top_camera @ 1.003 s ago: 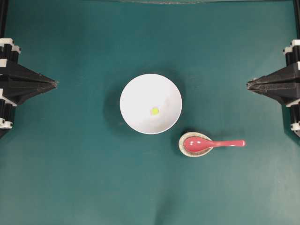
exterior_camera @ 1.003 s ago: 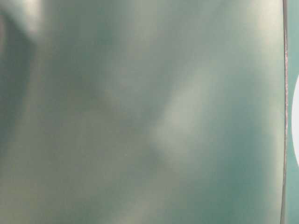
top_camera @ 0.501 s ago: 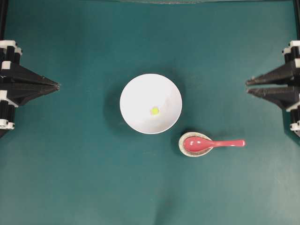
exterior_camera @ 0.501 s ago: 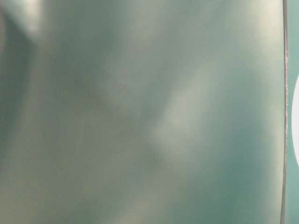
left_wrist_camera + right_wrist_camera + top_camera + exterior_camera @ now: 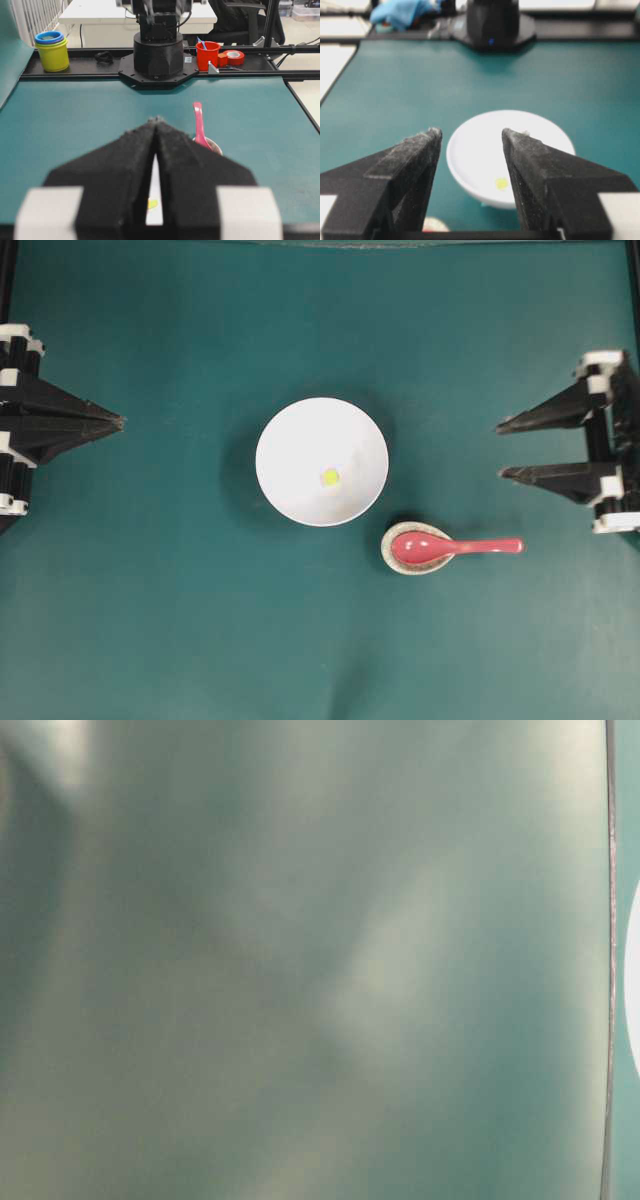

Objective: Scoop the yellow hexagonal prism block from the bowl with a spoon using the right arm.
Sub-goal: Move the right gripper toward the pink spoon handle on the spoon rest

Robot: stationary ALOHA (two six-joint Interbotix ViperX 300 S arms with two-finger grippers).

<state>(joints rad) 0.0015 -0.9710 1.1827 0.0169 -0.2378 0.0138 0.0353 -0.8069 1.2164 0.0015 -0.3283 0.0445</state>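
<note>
Overhead: my right gripper (image 5: 501, 449) just spread wide (it was pinched shut a second ago), ready for the red spoon (image 5: 452, 547) on its rest (image 5: 390, 556). Right wrist: yellow block (image 5: 501, 183) sits in the white bowl (image 5: 470, 150). Left gripper (image 5: 156, 120) pressed together.

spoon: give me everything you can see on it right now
The glossy red-pink soup spoon has a deep oval scoop and a straight handle, ceramic or plastic by its sheen. It lies untouched, scoop nested in the small speckled beige oval spoon rest, handle sticking out over the teal table toward the right arm's side. It sits just below-right of the large round white bowl, apart from it. No fingers touch it.
</note>
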